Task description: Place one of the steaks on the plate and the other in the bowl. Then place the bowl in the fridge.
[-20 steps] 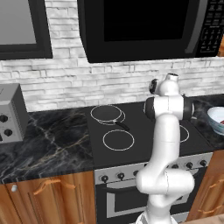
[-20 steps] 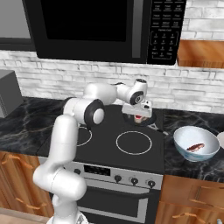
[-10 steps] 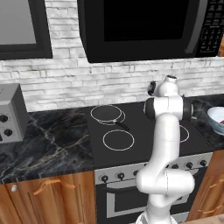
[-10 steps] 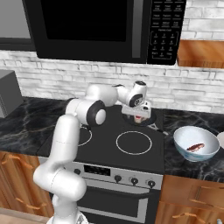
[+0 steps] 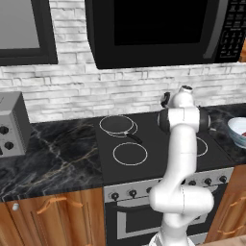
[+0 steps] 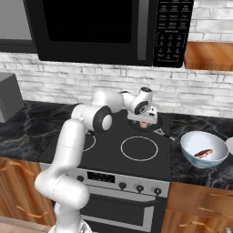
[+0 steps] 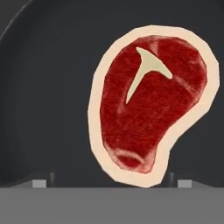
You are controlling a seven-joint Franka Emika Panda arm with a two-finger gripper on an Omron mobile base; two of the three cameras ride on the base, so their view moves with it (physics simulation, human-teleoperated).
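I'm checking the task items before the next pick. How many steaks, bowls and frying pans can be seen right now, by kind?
Steaks: 2, one in the bowl, one in a frying pan
Bowls: 1
Frying pans: 2
Total: 5

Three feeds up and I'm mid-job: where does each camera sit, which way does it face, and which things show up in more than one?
Left base view: behind-left of the arm, facing the black stovetop; white arm rises lower right.
Right base view: behind-right, facing the same stovetop; arm rises lower left, open pincer pointing down over a back burner.
Hand view: on the hand, looking straight down at a red raw steak with pale fat edge on a dark surface.
Shared: both base views show the round pale blue-grey bowl; in the right one it holds the other steak.
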